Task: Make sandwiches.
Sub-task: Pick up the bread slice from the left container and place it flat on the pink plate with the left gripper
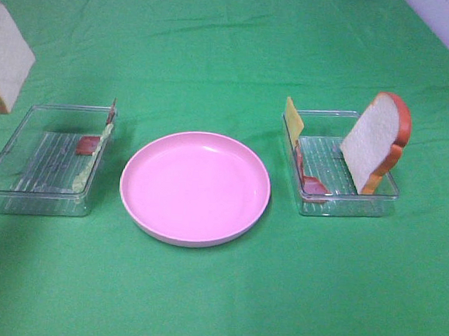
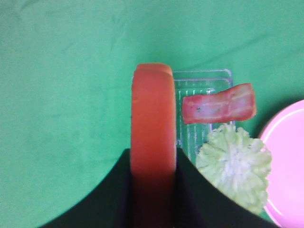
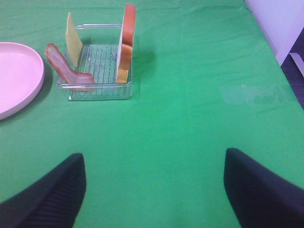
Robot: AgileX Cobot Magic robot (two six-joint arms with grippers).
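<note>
My left gripper (image 2: 153,166) is shut on a white bread slice with an orange-brown crust (image 2: 152,118), seen edge-on. In the high view that slice (image 1: 4,57) hangs in the air at the far left, above and left of the left clear tray (image 1: 20,191). That tray holds a bacon strip (image 2: 218,103) and pale green lettuce (image 2: 233,166). The right clear tray (image 1: 346,205) holds a second bread slice (image 1: 374,141) standing upright, a yellow cheese square (image 1: 293,117) and bacon (image 1: 313,184). My right gripper (image 3: 154,190) is open and empty over bare cloth, short of that tray (image 3: 95,92).
A round pink plate (image 1: 196,187) lies between the two trays; its rim shows in the left wrist view (image 2: 289,161) and the right wrist view (image 3: 14,76). Green cloth covers the table. A pale wall or edge stands at the far right (image 3: 280,23).
</note>
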